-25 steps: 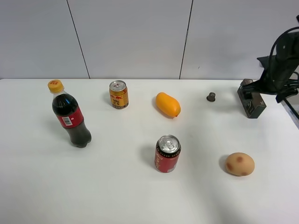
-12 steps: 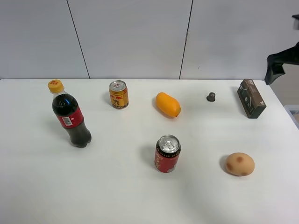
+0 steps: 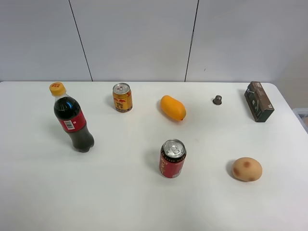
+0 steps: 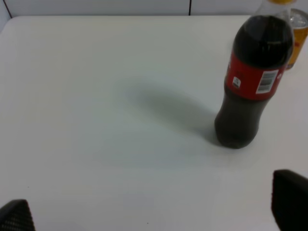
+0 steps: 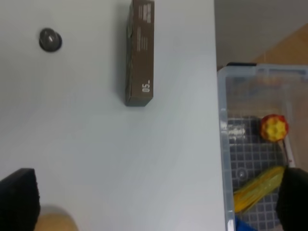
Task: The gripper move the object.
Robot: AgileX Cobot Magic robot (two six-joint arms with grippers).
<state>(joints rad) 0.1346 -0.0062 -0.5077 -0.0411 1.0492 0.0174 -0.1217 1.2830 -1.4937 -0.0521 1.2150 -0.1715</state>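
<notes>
Exterior high view: the brown carton (image 3: 259, 101) lies at the tabletop's (image 3: 144, 202) far right corner, near a small grey cap (image 3: 217, 99); no arm shows. Right wrist view: the right pincer (image 5: 154, 202) hangs spread apart, holding nothing, apart from the carton. Left wrist view: the left pincer (image 4: 154, 211) gapes beside a cola bottle (image 4: 255, 82).

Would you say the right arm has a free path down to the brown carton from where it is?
Probably yes. The brown carton lies alone near the table edge, with only the small grey cap well off to one side, and the right gripper looks down on it with open jaws.
</notes>
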